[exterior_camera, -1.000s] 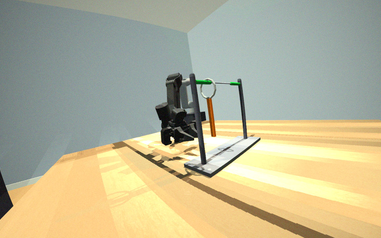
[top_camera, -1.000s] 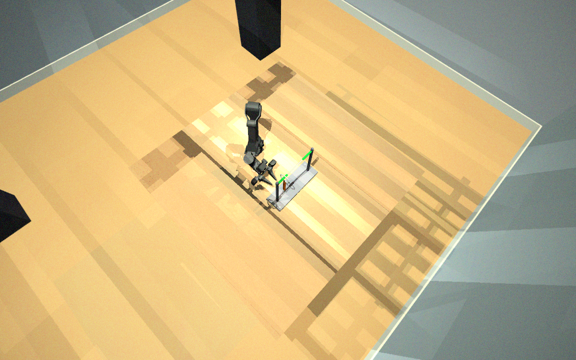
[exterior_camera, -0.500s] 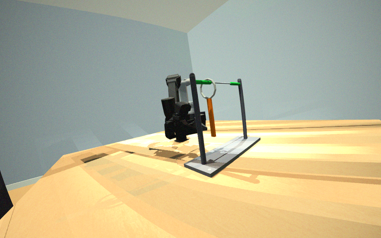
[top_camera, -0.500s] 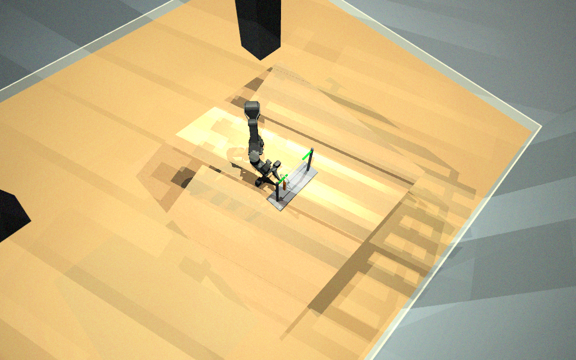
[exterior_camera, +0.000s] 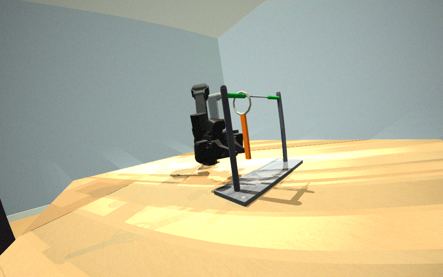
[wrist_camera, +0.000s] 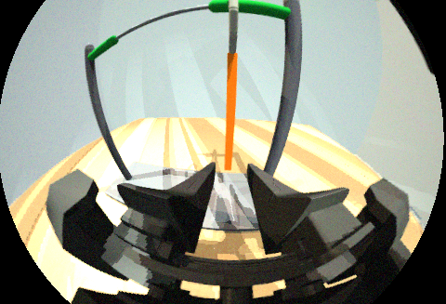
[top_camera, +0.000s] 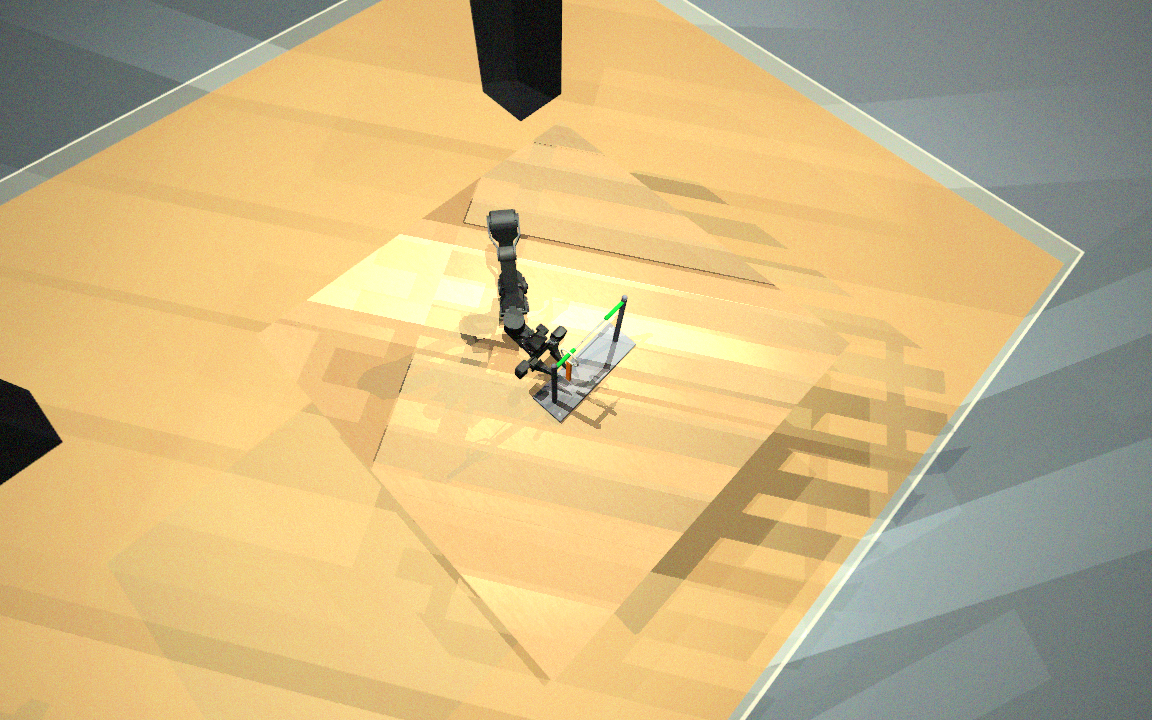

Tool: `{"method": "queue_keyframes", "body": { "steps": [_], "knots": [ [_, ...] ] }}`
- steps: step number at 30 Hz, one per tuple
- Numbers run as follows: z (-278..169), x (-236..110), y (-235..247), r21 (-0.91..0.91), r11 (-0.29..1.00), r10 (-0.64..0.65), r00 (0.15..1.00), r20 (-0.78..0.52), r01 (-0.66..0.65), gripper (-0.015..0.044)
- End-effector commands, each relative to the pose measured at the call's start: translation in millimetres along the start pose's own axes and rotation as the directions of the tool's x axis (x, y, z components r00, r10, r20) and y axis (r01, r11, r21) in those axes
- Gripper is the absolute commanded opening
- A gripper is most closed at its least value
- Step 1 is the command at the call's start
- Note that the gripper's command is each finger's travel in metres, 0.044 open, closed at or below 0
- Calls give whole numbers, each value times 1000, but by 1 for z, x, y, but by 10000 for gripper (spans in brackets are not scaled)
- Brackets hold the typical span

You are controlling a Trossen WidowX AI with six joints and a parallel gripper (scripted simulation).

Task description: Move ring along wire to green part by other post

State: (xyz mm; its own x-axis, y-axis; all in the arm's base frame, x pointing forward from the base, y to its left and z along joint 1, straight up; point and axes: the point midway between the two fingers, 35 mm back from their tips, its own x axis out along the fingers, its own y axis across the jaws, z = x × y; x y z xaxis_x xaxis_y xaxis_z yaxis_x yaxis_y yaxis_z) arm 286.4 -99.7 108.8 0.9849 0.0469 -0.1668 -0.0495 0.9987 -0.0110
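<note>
Top looks down from afar; exterior low, wrist behind tool.

Bare test room: wooden floor, blue-grey walls.

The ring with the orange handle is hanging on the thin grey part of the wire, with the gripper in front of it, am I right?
Not quite: the ring hangs on the green part beside the nearer post, as the exterior view shows. The gripper is indeed in front of its handle.
</note>
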Motion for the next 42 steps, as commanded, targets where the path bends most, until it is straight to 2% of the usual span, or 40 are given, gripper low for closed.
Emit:
{"method": "queue_keyframes", "body": {
  "steps": [1,29,42],
  "knots": [
    [2,6,-2,0,1000,-5,1000,3,5,160],
    [-1,49,2,2,1000,-5,1000,9,5,160],
    [-1,50,2,2,1000,-5,1000,10,5,160]
  ]
}}
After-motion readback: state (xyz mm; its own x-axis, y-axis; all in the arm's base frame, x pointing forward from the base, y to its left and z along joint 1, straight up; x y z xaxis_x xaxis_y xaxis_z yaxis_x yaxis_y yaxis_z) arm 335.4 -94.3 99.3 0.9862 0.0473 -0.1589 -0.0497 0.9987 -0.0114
